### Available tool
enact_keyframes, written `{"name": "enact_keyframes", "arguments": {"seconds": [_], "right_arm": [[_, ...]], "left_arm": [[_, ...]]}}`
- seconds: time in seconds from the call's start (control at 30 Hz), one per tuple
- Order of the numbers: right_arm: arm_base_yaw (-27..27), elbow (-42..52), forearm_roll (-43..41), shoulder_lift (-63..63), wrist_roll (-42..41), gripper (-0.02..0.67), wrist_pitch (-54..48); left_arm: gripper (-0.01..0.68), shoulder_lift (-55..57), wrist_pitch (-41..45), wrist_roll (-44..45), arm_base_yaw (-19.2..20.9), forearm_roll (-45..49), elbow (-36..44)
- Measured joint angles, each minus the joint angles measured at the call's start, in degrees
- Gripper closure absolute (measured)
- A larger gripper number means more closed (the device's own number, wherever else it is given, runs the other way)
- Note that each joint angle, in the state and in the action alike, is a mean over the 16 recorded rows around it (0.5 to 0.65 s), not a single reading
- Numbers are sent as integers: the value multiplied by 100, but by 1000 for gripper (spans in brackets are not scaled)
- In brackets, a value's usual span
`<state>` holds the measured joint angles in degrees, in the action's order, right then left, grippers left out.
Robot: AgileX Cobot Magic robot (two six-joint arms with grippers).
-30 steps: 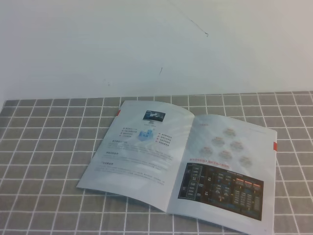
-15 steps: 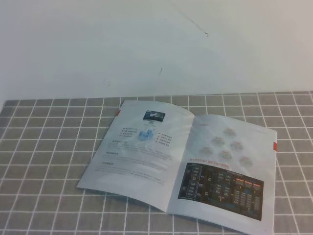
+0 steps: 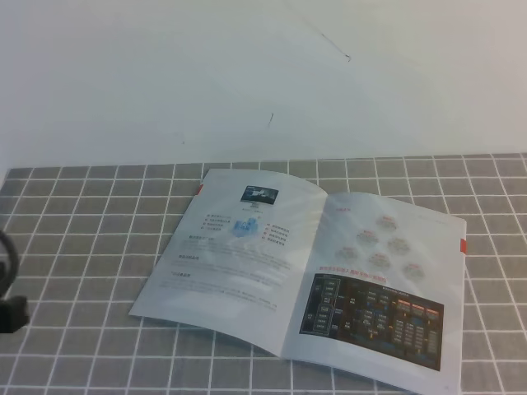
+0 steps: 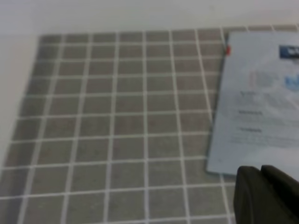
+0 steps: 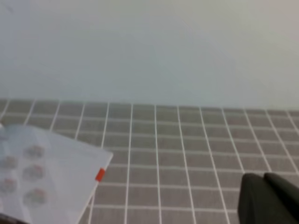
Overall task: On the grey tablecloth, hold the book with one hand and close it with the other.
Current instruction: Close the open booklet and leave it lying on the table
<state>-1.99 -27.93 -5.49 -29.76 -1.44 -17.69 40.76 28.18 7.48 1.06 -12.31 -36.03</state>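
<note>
The book [image 3: 305,271] lies open and flat on the grey tablecloth [image 3: 82,214], with a text page on the left and a dark chart on the right page. In the left wrist view my left gripper [image 4: 262,171] is at the bottom right, fingers together and empty, just short of the book's near left corner [image 4: 261,102]. My right gripper [image 5: 264,179] also looks shut and empty. It hovers over the tablecloth [image 5: 187,140], well to the right of the book's right page [image 5: 42,172]. A black piece of the left arm [image 3: 10,313] shows at the exterior view's left edge.
A bare white surface [image 3: 247,74] with a few dark marks lies beyond the cloth's far edge. In the left wrist view the tablecloth [image 4: 117,116] ends at a pale strip on the left.
A black part of the left arm has come into the exterior view at its left edge. The book has not moved.
</note>
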Motion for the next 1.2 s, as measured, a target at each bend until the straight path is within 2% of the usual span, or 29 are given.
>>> {"name": "enact_keyframes", "arguments": {"seconds": [0.27, 0.5, 0.67, 0.9, 1.2], "right_arm": [[0, -756, 1019, -1631, -1175, 651, -751], [31, -1441, 2677, -3079, -2949, 651, -1119], [225, -1796, 3799, -4132, -4086, 651, -1117], [786, -2184, 4723, -5583, -4978, 651, -1019], [1369, -2483, 4993, -6993, -5211, 651, -839]], "left_arm": [[676, 1680, 631, 1768, 3, -1851, -562], [676, 3034, 575, 3168, 3, -3014, -1134], [676, 3884, 448, 3828, -30, -3528, -1637], [676, 4937, 327, 4194, -243, -3691, -2431], [676, 6091, -25, 3787, -559, -2972, -3229]]}}
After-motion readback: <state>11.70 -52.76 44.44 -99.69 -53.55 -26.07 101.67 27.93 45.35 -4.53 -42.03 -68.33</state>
